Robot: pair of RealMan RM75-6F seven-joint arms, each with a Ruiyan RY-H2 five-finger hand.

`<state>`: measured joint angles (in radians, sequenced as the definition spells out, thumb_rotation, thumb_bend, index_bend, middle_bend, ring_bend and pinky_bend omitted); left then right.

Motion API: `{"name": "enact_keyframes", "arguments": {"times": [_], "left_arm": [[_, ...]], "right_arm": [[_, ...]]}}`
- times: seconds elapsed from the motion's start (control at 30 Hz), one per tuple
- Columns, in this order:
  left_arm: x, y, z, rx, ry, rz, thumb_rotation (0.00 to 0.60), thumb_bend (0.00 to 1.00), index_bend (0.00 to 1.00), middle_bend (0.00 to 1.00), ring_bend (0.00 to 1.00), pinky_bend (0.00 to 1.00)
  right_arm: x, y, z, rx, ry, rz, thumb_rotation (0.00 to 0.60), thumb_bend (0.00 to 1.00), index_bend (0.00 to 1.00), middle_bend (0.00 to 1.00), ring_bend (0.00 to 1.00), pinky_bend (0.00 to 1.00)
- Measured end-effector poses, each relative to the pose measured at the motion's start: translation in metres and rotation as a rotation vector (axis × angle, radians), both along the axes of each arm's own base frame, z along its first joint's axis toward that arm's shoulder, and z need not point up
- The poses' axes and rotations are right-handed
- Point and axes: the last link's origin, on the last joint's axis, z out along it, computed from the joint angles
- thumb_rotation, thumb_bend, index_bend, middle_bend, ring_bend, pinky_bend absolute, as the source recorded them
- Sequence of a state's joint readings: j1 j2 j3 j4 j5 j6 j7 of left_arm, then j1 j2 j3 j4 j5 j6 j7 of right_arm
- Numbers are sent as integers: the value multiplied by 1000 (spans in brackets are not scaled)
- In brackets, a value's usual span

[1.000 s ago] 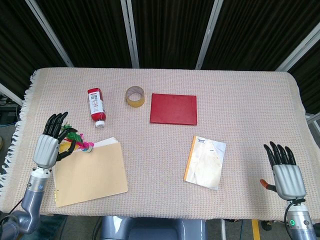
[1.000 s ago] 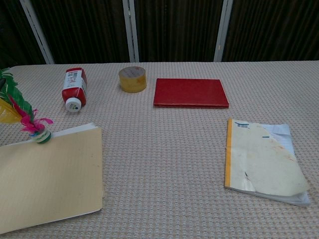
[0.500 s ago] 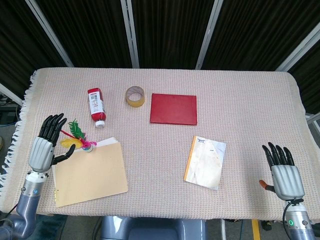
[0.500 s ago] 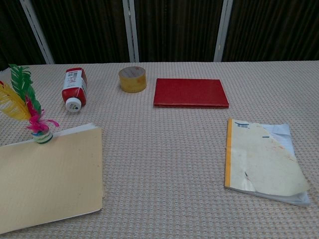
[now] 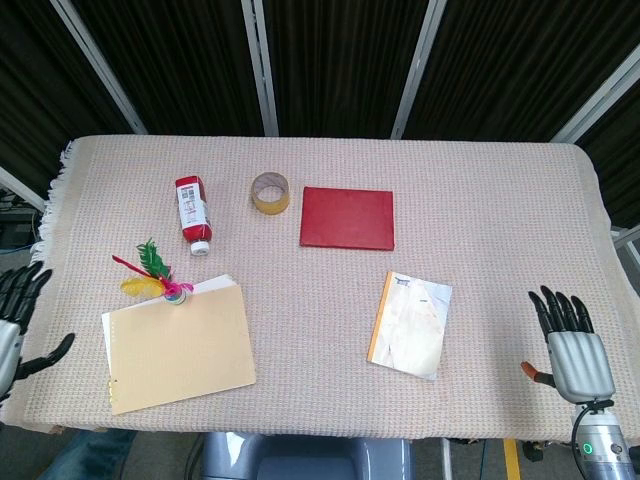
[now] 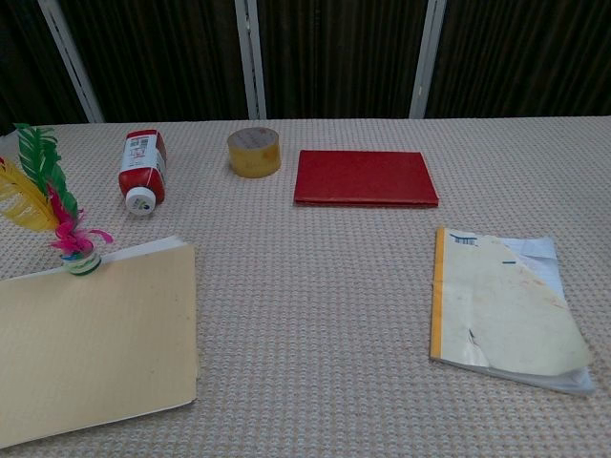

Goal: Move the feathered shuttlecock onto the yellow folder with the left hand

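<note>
The feathered shuttlecock (image 5: 152, 278) (image 6: 57, 212) stands with its round base on the middle of the yellow folder's far edge, its green, yellow and pink feathers leaning out to the left. My left hand (image 5: 14, 325) hangs open off the table's left edge, well apart from the shuttlecock and holding nothing. My right hand (image 5: 573, 348) is open at the front right corner, fingers spread, empty. Neither hand shows in the chest view.
A red bottle with a white cap (image 5: 192, 213) lies behind the folder. A tape roll (image 5: 270, 192) and a red book (image 5: 347, 218) sit at the back middle. A worn notebook with an orange spine (image 5: 410, 323) lies right of centre.
My left hand has let go of the shuttlecock and drawn back left, off the table edge. The shuttlecock stays upright on the middle of the folder's far edge. The right hand barely moved.
</note>
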<state>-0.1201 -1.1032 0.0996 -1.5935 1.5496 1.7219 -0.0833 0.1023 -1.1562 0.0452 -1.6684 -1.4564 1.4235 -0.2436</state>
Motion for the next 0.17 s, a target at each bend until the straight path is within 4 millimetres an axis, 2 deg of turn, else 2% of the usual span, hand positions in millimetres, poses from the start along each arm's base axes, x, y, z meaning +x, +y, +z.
{"name": "enact_keyframes", "arguments": {"times": [0.07,0.17], "left_arm": [[-9,-27,3,25,28,153,600,267,0,0,0,0],[-17,-47,6,40,53,296,600,270,0,0,0,0]], "right_arm": [[1,1,0,13,-5,4,600,59,0,0,0,0],[2,1,-1,23,-7,11,600,59,0,0,0,0]]}}
